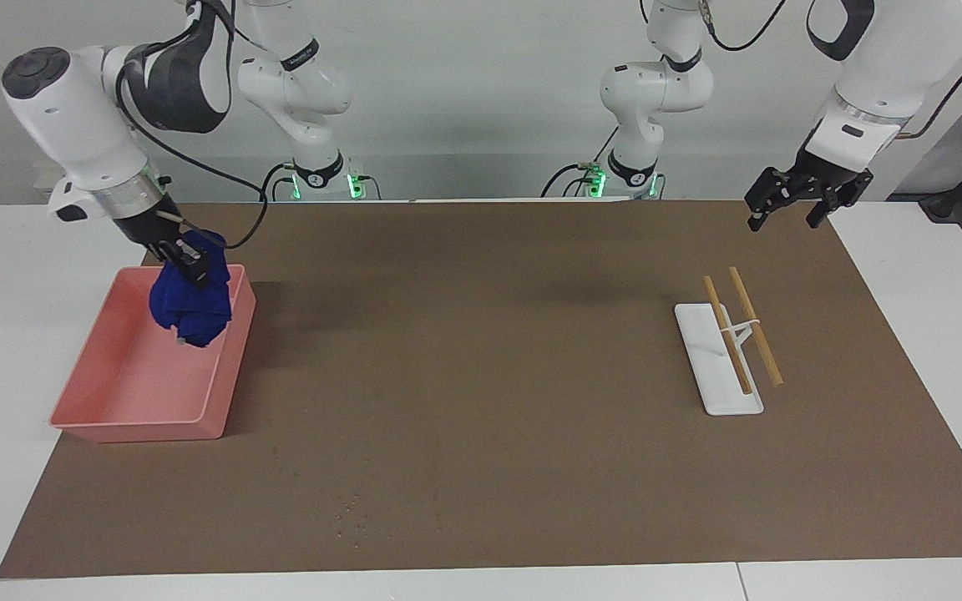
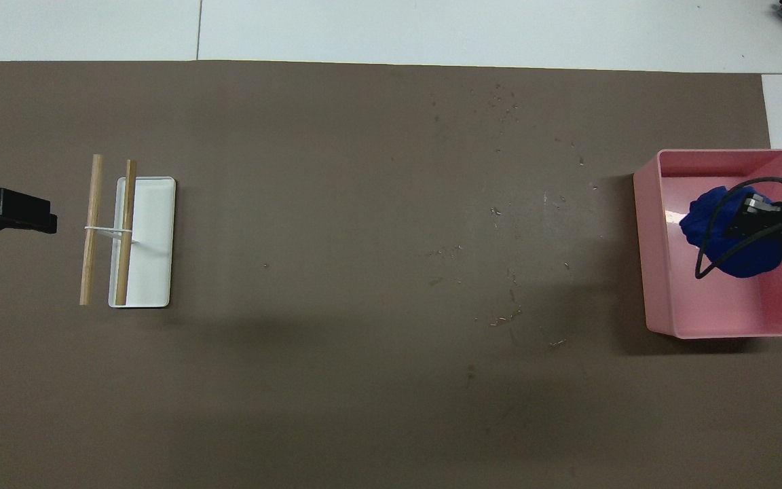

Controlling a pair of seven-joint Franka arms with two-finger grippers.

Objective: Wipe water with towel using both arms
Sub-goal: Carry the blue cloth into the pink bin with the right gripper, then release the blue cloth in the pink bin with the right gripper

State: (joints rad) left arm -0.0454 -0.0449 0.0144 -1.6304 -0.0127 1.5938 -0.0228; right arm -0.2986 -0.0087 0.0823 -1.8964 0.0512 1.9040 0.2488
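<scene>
While clamped in right pincer (image 1: 189, 265), towel (image 1: 189, 307) over pink tray (image 1: 134, 421).

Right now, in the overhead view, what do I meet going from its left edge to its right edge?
Left gripper, open, over the mat → wooden sticks → white stand → water droplets → pink tray → towel, held over the tray.

pink tray (image 1: 222, 367), white stand (image 1: 702, 351), brown mat (image 1: 489, 376)

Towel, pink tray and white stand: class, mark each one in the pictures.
towel (image 1: 189, 307), facing view, middle of the blue bundle hanging over the tray.
pink tray (image 2: 656, 272), overhead view, its side wall.
white stand (image 1: 719, 392), facing view, bare flat base.
</scene>
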